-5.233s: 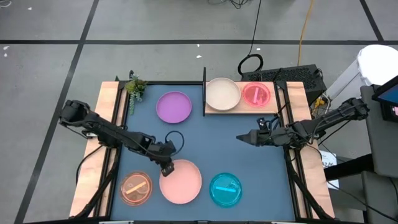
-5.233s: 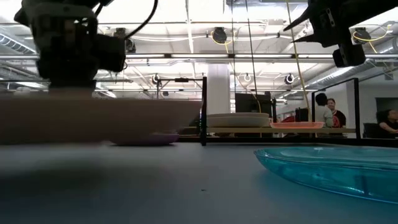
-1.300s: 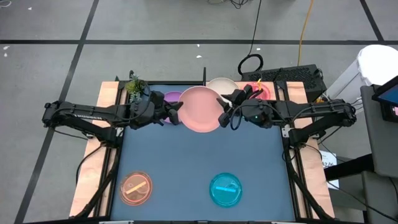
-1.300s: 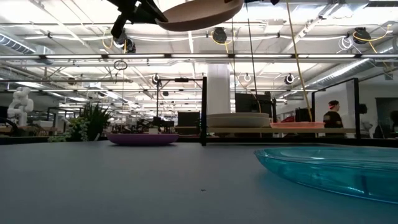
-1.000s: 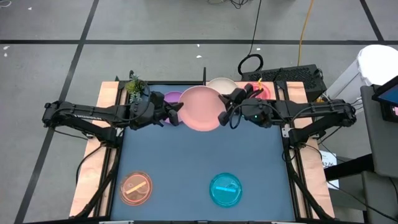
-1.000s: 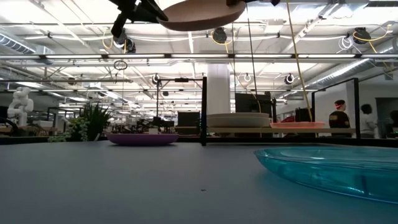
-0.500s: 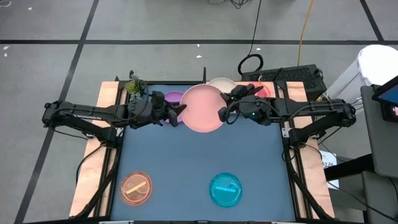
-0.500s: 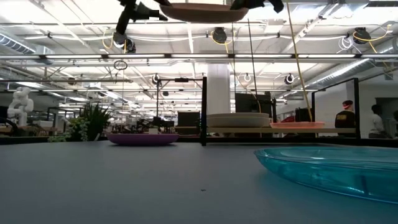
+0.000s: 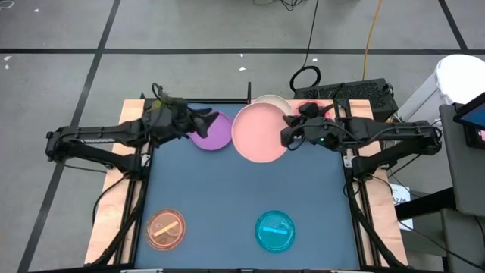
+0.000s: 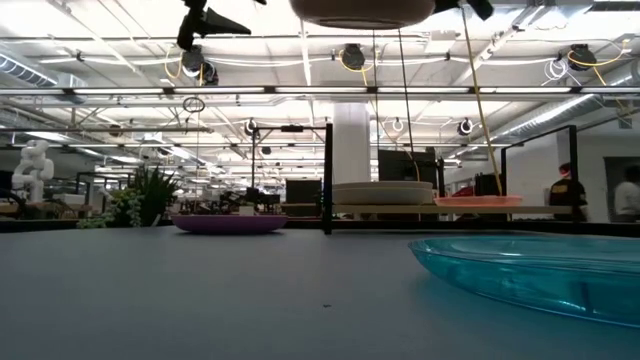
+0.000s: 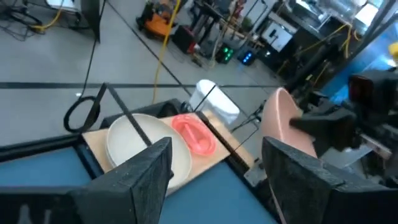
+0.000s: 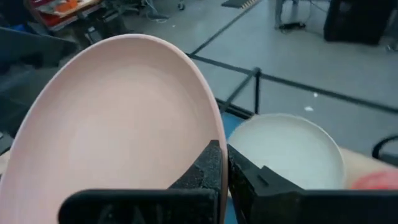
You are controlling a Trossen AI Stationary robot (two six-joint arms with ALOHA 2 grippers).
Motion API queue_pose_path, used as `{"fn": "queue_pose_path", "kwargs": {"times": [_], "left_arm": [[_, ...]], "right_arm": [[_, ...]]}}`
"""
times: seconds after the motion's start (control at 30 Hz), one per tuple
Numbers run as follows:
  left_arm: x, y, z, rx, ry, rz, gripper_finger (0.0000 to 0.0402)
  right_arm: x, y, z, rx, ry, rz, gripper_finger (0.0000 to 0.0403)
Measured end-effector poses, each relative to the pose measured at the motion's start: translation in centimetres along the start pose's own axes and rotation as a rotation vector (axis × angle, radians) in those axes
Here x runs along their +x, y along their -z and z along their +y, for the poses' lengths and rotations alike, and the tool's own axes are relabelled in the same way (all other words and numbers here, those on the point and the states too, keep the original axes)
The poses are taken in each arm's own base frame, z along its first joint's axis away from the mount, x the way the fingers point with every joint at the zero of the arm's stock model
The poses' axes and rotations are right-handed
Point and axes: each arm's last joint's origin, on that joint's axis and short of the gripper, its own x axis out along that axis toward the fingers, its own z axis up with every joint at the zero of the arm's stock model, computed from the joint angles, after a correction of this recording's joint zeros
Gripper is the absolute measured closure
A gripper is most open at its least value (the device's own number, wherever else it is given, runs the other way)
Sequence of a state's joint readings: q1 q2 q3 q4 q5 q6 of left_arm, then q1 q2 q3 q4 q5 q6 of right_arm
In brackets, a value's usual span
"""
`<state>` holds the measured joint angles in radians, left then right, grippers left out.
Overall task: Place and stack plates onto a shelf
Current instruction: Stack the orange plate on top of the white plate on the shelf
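Pink plate (image 9: 260, 131), round, smooth, opaque; rim in right hand (image 9: 289, 135).

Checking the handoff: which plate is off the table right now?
The pink plate: the right gripper pinches its rim and holds it in the air. The purple plate lies on the mat, the cream plate on the shelf.

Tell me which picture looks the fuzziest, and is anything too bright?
Left wrist view: fuzziest, the left gripper fingers smeared, the room behind soft. Right wrist view: the pink plate fairly sharp, the cream plate softer. Low view: ceiling lights glare white; the near cyan dish slightly blurry. High view: even light, clear.
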<state>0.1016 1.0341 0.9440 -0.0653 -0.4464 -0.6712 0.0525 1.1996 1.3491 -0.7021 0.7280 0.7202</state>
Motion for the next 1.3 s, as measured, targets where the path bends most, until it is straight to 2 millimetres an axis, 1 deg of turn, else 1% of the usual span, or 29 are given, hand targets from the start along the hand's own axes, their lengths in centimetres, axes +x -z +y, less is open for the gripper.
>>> {"fn": "queue_pose_path", "kwargs": {"times": [0.13, 0.33, 0.5, 0.63, 0.8, 1.03, 1.13, 1.3], "left_arm": [[-0.5, -0.6, 1.0, 0.009, -0.002, 0.050, 0.0149], [-0.9, -0.8, 2.4, 0.041, -0.019, 0.144, 0.0149], [-0.7, -0.8, 2.7, 0.069, 0.013, 0.191, 0.0149], [-0.6, -0.8, 3.2, 0.091, 0.023, 0.240, 0.0149], [-0.8, -0.1, 4.1, 0.117, -0.026, 0.340, 0.0149], [-0.8, 0.5, 4.7, 0.082, -0.065, 0.383, 0.0149], [-0.7, 1.0, 5.0, 0.075, -0.078, 0.396, 0.0149], [-0.6, 2.5, 5.7, 0.068, -0.097, 0.434, 0.0149]], "right_arm": [[-1.3, -0.1, -1.3, 0.117, 0.004, 0.039, 0.0403], [-3.0, 0.5, -2.4, 0.294, 0.004, 0.128, 0.0403], [-3.3, 1.3, -2.9, 0.383, 0.065, 0.175, 0.0403], [-2.7, 2.3, -3.1, 0.425, 0.113, 0.160, 0.0403], [-1.8, 4.1, -3.7, 0.515, 0.141, 0.134, 0.0403], [-1.0, 5.9, -5.0, 0.696, 0.118, -0.060, 0.0403], [-0.4, 6.9, -5.6, 0.745, 0.108, -0.131, 0.0403], [1.1, 8.1, -6.5, 0.800, 0.107, -0.249, 0.0403]]}}
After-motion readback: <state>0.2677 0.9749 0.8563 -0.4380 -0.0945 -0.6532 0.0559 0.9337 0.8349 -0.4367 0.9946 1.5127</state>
